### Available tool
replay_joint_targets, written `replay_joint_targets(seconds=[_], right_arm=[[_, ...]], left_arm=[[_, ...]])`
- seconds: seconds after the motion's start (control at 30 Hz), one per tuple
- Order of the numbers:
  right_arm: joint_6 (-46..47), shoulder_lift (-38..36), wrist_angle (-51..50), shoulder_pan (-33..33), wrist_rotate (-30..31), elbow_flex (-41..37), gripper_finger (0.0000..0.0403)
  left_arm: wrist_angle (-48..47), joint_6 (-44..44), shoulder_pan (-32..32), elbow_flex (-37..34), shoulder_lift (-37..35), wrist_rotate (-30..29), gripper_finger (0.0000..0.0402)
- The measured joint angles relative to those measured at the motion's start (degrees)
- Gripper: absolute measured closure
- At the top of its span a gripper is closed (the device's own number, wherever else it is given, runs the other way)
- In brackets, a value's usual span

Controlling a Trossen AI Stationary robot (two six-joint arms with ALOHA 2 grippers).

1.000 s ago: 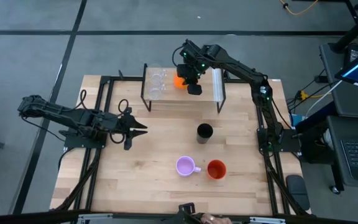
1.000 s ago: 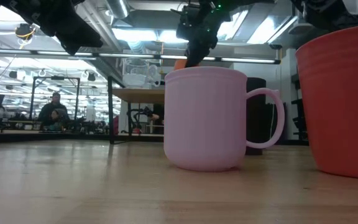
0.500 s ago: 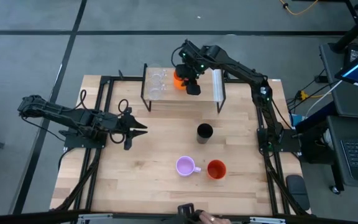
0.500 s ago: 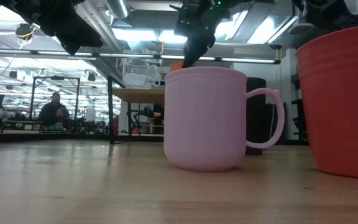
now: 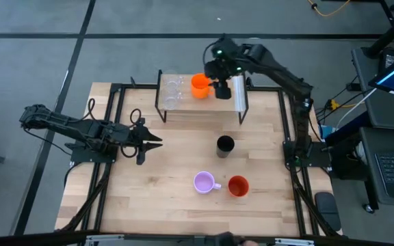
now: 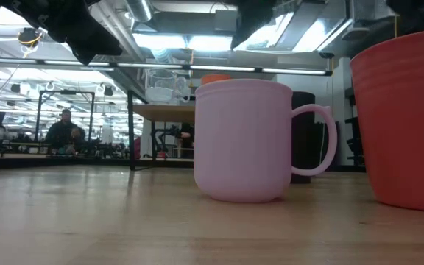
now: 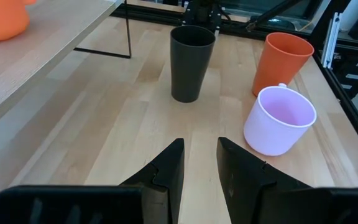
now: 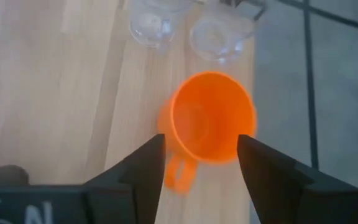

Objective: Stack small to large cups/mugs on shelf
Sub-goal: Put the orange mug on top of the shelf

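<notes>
right gripper (image 5: 222,87) is hovering over the shelf (image 5: 214,104) with fingers (image 8: 143,171) spread wide, holding nothing. right wrist view is showing what the high view isn't: the orange mug (image 8: 209,121) sitting upright directly below and between the fingers, apart from them, handle pointing back toward the wrist. beyond the mug from the gripper, two clear glass cups (image 8: 185,25) are standing side by side near the board's end. low view is only catching the mug's rim behind the lilac mug (image 6: 251,138).

shelf top is light wood on black wire legs. orange mug is smooth, round and glossy.

versus a second ago, the gripper has let go of the orange mug, lifted and pulled back to the mug's side away from the glasses.

well apart from it on the table: tapered black cup (image 5: 225,145), lilac mug, ribbed red-orange cup (image 5: 238,186).

left gripper (image 5: 152,141) is idling well above the table, fingers narrowly apart, unmoved.
</notes>
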Motion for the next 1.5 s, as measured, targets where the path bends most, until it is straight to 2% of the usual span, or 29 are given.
replay_joint_targets(seconds=[0.13,0.27,0.33,0.63,0.83,1.23,1.5], right_arm=[[1.7,-3.4,-1.3,-1.5,-1.2,0.0,0.0210],[4.8,-4.1,-1.8,-5.7,-11.7,-1.1,0.0216],[6.0,-3.9,-1.6,-7.9,-14.0,-3.6,0.0217],[7.5,-3.6,7.3,-12.3,-13.8,-17.0,0.0218],[7.5,-3.6,11.9,-11.9,-13.8,-20.9,0.0218],[7.4,-3.6,16.8,-9.5,-13.3,-24.7,0.0218],[7.4,-3.6,15.9,-9.4,-11.9,-20.3,0.0218]], left_arm=[[0.0,0.0,0.0,0.0,0.0,0.0,0.0312],[0.0,0.0,0.0,0.0,0.0,0.0,0.0312],[0.0,0.0,0.0,0.0,0.0,0.0,0.0312],[0.0,0.0,0.0,0.0,0.0,0.0,0.0312],[0.0,0.0,0.0,0.0,0.0,0.0,0.0312],[0.0,0.0,0.0,0.0,0.0,0.0,0.0312],[0.0,0.0,0.0,0.0,0.0,0.0,0.0312]])
